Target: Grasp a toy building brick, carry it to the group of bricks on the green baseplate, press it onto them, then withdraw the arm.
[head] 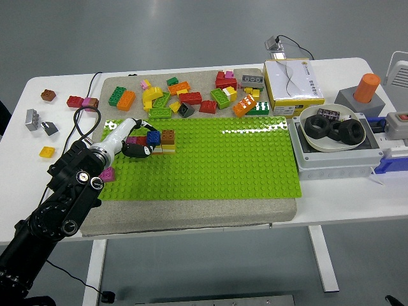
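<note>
The green baseplate [223,159] lies on a grey mat in the middle of the table. A small group of bricks stands at its far left: a blue one [154,136], a brown one [167,135] and a yellow one [167,148]. My left hand [136,141] reaches in from the lower left and rests against the left side of this group. Its fingers are curled around a red brick [134,139] that sits low on the plate, touching the blue brick. A pile of loose bricks [191,97] lies behind the plate.
A pink brick [107,173] sits at the plate's left edge beside my forearm. Loose bricks lie on the table's left: yellow [46,152], grey [32,118], red [75,101]. A cardboard box [292,86], a bowl of black tyres [335,131] and an orange cylinder [366,88] stand at the right.
</note>
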